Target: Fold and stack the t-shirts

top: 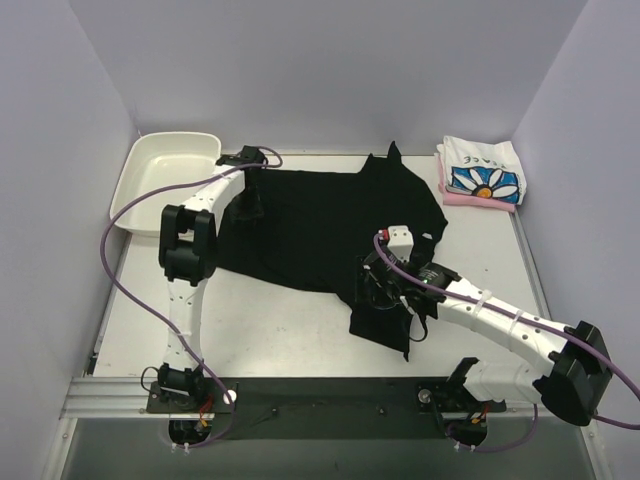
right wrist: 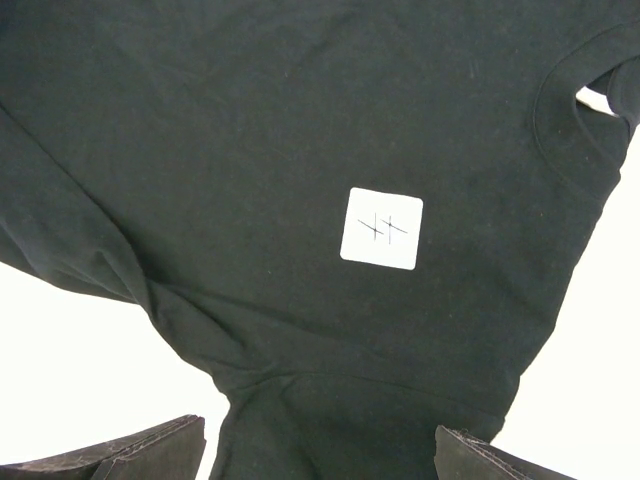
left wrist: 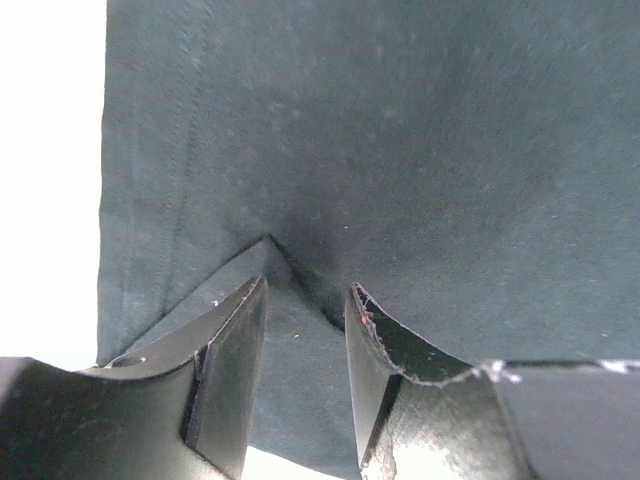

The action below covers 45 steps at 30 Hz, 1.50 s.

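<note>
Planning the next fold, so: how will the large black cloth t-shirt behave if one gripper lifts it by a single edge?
The large black cloth t-shirt will probably hang limp: it already lies rumpled and puckers into a peak at the left gripper. Likely light, since that small pinch raises the cloth. Spread across the white table, it may drag and bunch rather than slide flat.

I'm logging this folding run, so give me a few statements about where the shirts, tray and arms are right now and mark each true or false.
1. The black t-shirt lies spread on the table. True.
2. The white tray holds the daisy-print shirt. False: the daisy-print t-shirt sits folded at the far right, on the pink t-shirt.
3. The left gripper has black cloth bunched between its fingers. True.
4. The right gripper is shut on the white tag. False: its fingers are apart, and the white tag lies clear of them.
</note>
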Available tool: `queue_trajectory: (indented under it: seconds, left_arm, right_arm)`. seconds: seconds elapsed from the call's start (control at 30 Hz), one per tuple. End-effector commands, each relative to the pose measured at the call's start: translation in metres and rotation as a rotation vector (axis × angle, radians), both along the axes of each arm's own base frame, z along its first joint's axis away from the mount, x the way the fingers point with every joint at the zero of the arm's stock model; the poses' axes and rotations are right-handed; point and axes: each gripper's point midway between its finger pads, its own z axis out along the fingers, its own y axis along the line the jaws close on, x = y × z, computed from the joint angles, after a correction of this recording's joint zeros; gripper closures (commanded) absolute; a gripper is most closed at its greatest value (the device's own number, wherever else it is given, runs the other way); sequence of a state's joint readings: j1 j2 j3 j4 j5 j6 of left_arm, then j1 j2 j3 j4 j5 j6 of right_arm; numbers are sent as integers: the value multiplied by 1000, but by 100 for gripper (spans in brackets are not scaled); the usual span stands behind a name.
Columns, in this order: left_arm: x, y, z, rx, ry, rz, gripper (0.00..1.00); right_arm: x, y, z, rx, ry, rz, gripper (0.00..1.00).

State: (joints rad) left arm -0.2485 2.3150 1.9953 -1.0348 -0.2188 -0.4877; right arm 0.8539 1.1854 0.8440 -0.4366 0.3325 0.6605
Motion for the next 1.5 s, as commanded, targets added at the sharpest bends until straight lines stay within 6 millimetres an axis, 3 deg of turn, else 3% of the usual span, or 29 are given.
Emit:
queue_trajectory:
  seconds: [0.0,0.23,0.37,0.47,0.5,0.6,0.77,0.87,0.9,0.97,1.0,1.07,1.1,1.17,1.2,1.47]
  left_arm:
    - [-2,0,-1,38,15,-19,54]
    - [-7,-1,-9,44,35,-21,57]
    - [-12,0,-15,45,49,-15,66]
    - [-13,-1,-18,42,51,-13,79]
    - [-15,-1,-20,43,55,-12,89]
    - [-17,1,-21,46,57,-10,100]
    - [-21,2,-15,48,51,-9,100]
    - [-25,3,1,38,22,-9,100]
    - [-23,3,17,27,-19,-8,100]
    - [-35,6,24,25,-24,-4,100]
    - [-36,6,44,9,-78,0,100]
    - [-55,9,43,0,-70,6,100]
    - [-58,8,58,-17,-116,6,100]
    - [-76,13,53,-17,-99,9,100]
    - [-78,13,63,-26,-132,8,100]
    - [-113,17,63,-43,-134,13,100]
  right_arm:
    - [-2,-5,-9,-20,11,-6,0]
    - [-4,-6,-12,-16,16,-9,0]
    - [-5,-7,-13,-17,18,-10,0]
    - [-5,-7,-15,-19,22,-12,0]
    - [-6,-7,-14,-20,21,-10,0]
    - [-6,-6,-15,-16,26,-11,0]
    - [-6,-5,-15,-10,25,-14,0]
    - [-6,-4,-16,-6,29,-10,0]
    - [-7,-4,-18,-10,32,-9,0]
    - [-7,-2,-19,-7,34,-4,0]
    - [-8,-2,-20,-9,35,-4,0]
    - [-9,0,-20,-7,36,3,0]
    - [-9,1,-21,-8,41,6,0]
    - [-10,3,-20,-5,37,12,0]
    - [-10,4,-21,-3,38,15,0]
    - [-15,5,-22,-2,42,26,0]
